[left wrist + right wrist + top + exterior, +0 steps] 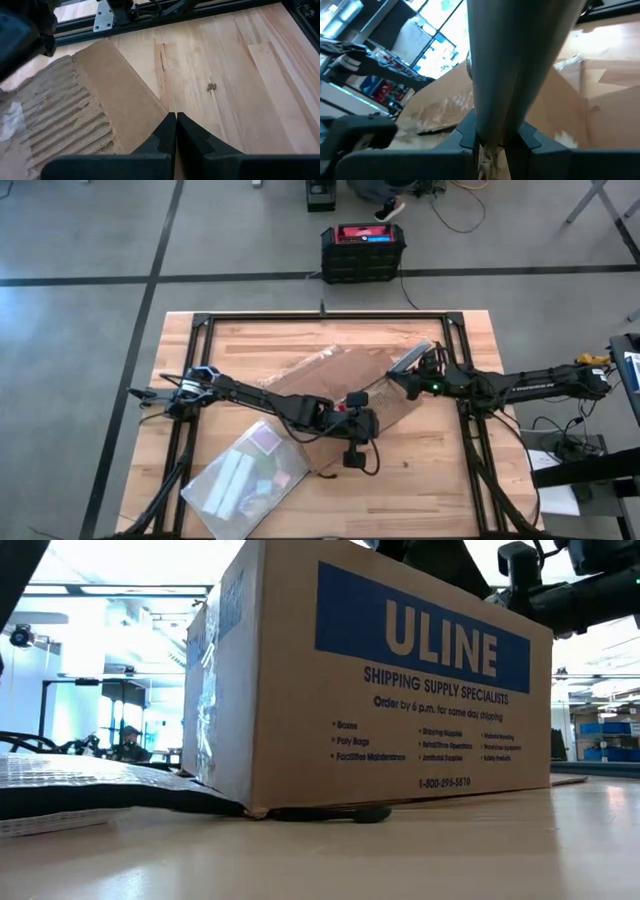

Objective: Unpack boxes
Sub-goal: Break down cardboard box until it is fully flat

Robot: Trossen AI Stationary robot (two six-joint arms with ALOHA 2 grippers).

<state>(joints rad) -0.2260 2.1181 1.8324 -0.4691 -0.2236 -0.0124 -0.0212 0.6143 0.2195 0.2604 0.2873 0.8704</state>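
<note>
The box (345,380) sits mid-bench with flaps open, a plastic bag (245,480) already out near-left; right gripper (492,145) pinches a flap, left gripper (176,125) shut, empty

Matt corrugated cardboard box (380,680) on smooth wooden table (440,480).
</note>
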